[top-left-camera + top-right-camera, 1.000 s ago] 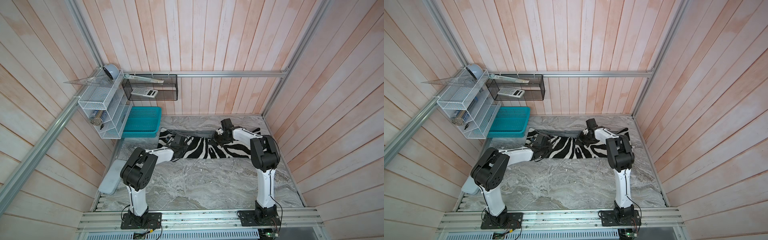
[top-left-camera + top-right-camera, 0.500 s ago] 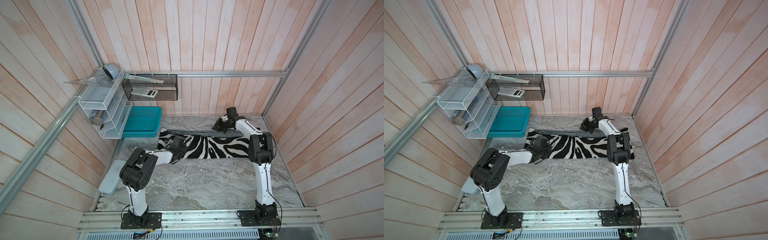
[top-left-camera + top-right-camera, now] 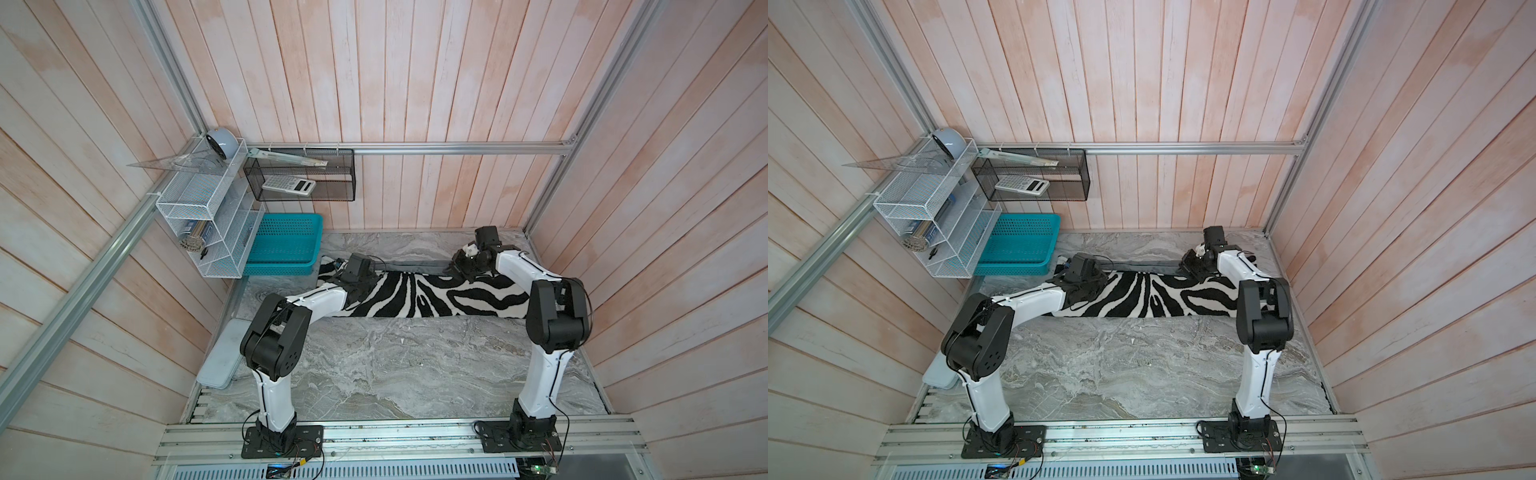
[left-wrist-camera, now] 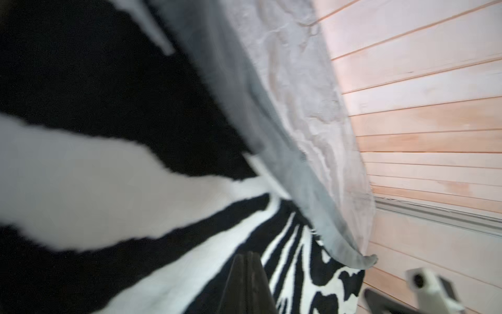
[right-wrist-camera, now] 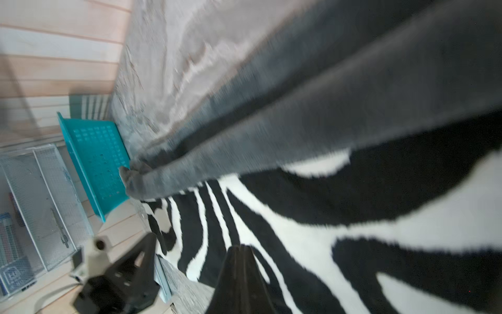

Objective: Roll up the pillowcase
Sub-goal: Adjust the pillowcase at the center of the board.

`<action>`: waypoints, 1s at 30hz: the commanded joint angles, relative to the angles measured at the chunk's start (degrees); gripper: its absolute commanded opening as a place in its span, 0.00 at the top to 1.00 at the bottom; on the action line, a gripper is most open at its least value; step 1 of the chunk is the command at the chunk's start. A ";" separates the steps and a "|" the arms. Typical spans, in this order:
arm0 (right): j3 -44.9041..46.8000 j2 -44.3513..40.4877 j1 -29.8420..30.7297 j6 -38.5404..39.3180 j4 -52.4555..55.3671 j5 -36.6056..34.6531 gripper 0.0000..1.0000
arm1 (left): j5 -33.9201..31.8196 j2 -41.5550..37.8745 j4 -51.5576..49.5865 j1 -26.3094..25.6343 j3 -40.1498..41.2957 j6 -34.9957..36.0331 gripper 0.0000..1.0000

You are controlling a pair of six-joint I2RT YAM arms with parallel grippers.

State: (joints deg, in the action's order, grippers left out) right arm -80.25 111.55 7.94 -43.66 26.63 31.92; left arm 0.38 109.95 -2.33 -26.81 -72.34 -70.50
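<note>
Pillowcase (image 3: pixel 436 297) left end beneath left arm (image 3: pixel 320 300)

We see a large plush rectangular pillowcase (image 3: pixel 436 297) striped black and white, zebra-fashion, on its upturned face, with a plain dark grey band along its 12 o'clock edge. The marble-look table (image 3: pixel 395 365) is veined grey and white. At 10 o'clock, a perforated plastic basket (image 3: pixel 286 245) is teal. The plank walls (image 3: pixel 415 83) are whitewashed pale pink.

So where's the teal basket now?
In both top views the teal basket sits in the far left corner, beside the white wire shelf, near the pillowcase's left end.
</note>
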 commanded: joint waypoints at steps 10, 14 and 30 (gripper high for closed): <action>10.34 -0.33 -5.91 8.32 5.25 -11.14 1.00 | 2.20 2.46 0.39 -6.72 3.85 -6.31 1.00; 13.40 -0.65 -2.24 10.17 10.05 -13.97 1.00 | 1.18 1.96 5.73 -6.65 12.56 -11.37 1.00; 37.22 -18.26 12.03 6.27 14.69 0.19 1.00 | 6.49 2.29 -4.48 0.65 6.06 2.45 1.00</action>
State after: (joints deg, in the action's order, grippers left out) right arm -46.63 92.82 16.91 -35.29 37.36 28.29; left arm 5.98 110.26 -2.50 -27.97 -61.91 -74.35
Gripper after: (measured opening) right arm 0.051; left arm 0.042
